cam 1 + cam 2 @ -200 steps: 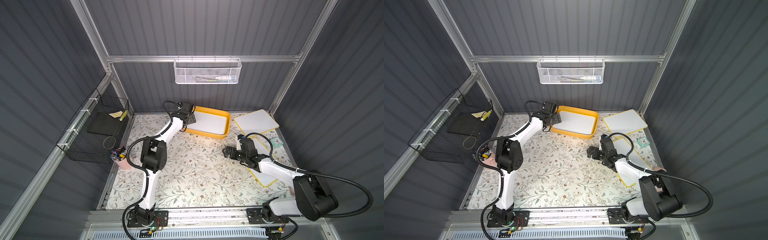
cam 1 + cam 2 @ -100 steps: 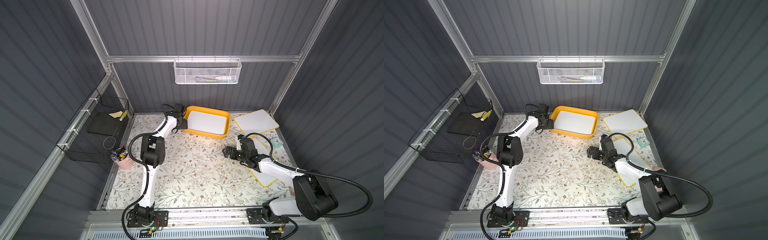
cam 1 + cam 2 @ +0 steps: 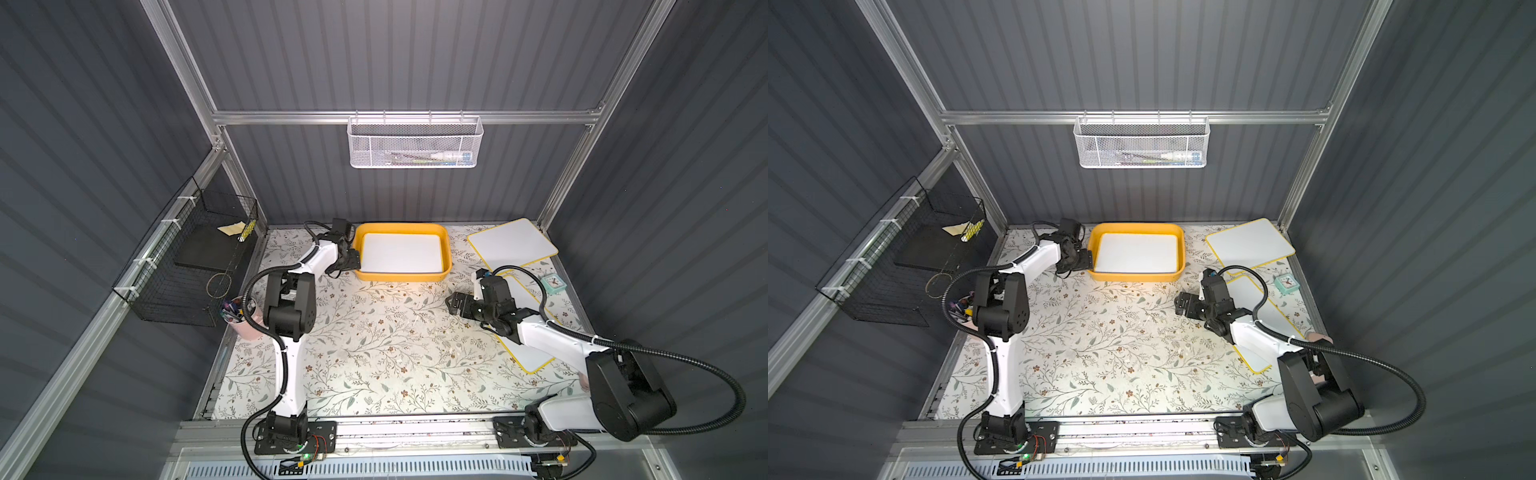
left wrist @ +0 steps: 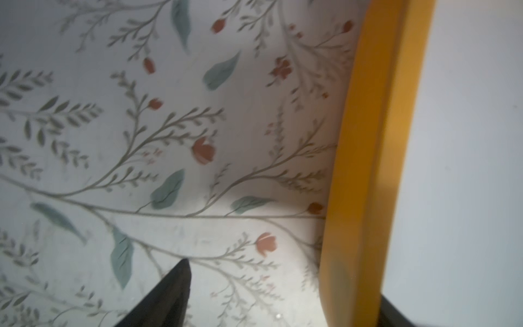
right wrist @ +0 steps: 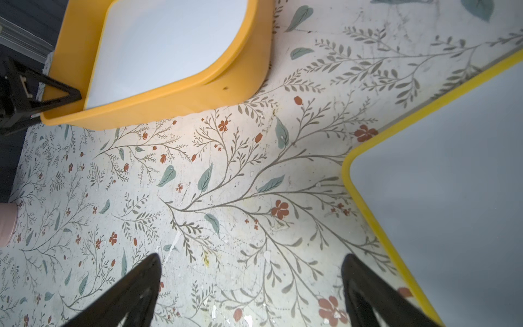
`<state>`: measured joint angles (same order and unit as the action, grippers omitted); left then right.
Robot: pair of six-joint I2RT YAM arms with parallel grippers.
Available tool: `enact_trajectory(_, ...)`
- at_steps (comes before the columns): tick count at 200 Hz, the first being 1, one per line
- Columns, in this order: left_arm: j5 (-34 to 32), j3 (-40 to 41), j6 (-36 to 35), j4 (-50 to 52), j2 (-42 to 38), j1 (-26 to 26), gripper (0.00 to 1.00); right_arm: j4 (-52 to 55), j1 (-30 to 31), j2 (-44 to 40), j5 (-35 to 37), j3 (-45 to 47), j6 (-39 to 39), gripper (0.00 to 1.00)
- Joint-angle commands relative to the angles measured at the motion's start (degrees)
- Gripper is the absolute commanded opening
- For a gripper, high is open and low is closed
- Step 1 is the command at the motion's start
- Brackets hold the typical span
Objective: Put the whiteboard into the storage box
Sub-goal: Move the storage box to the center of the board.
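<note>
**Left gripper.** My left gripper sits at the left end wall of the storage box. Its jaws stand apart. In the left wrist view the yellow wall runs between them. The outer finger is outside the box, over the floral mat and clear of the wall. The inner finger shows just at the inner side of the wall; I cannot tell whether it touches. Nothing is clamped.

**Right gripper.** My right gripper hangs in front of the storage box and to its right, well apart from it, above the mat. Its jaws are spread wide. The right wrist view shows both fingers with bare mat between them. It holds nothing.

**Whiteboard.** The whiteboard lies flat inside the storage box and covers nearly all of its floor in both top views.

**Other boards.** A second whiteboard lies on the mat near the box, to its right. A third whiteboard, yellow-edged, lies in front of the box and to its right, partly under my right arm.
</note>
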<state>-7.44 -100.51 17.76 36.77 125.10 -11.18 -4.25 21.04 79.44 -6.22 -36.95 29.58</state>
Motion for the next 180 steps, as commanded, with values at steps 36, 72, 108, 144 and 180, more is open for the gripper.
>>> enact_trajectory(36,-4.9,7.3,3.0,4.4,-6.6,11.0,0.82,0.0,-0.4,0.4,-0.5,0.2,0.6,0.99)
enact_trajectory(72,-6.6,7.8,3.9,5.0,-9.3,12.4,0.84,0.4,-0.7,0.6,0.1,-0.1,0.4,0.99)
enact_trajectory(108,-1.2,12.3,4.7,-1.2,-16.4,11.3,0.9,0.5,-1.6,0.9,0.0,-0.1,0.3,0.99)
enact_trajectory(144,-3.4,15.1,3.5,-5.0,-23.5,5.6,0.92,1.3,-3.1,1.7,0.0,-0.3,-0.5,0.99)
enact_trajectory(180,0.6,18.6,-0.1,-8.5,-28.2,-2.4,0.92,2.7,-5.2,3.2,-0.2,-1.6,-1.6,0.99)
